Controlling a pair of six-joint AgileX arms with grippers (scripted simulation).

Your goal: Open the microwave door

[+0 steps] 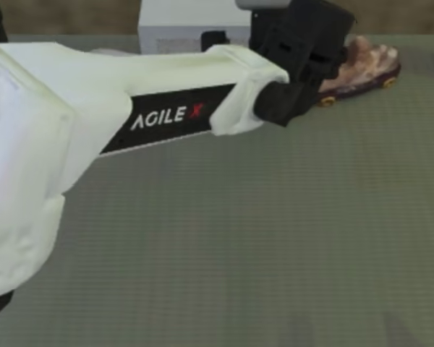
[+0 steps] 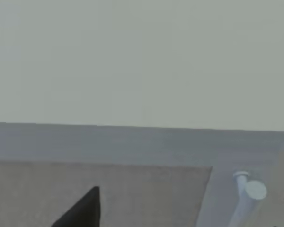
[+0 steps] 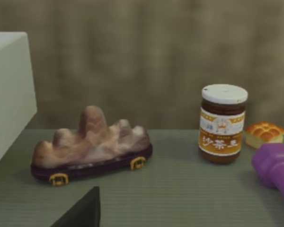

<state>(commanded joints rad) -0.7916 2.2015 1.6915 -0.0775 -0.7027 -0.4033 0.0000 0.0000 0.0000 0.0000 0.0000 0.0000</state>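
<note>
Starting on the left of the table (image 1: 239, 238), your left arm (image 1: 130, 116) is stretched long across the top view, reaching toward the far edge, and that's because the microwave (image 1: 181, 25) sits back there, so it needs the full reach. The left gripper (image 1: 304, 43) is the black lump right up against the microwave's front. From above you honestly can't tell whether its fingers are open or closed, since the wrist body covers them.

The left wrist view explains the pose better: you're looking at the microwave door (image 2: 132, 61) from very close, with the grey mesh window (image 2: 99, 194) below and what looks like a small white handle post (image 2: 248, 191) at the door's edge. I'd guess you're lining up on that post to hook or pinch it, then swing the door out. It looks shut for now.

Further right, next to the microwave, is a rock ornament (image 3: 92, 142) on a dark base, then a jar (image 3: 222, 123), a bread bun (image 3: 265, 133) and something purple (image 3: 277, 168). Watch the ornament when the arm swings. Your right arm isn't in the top view; it appears parked.
</note>
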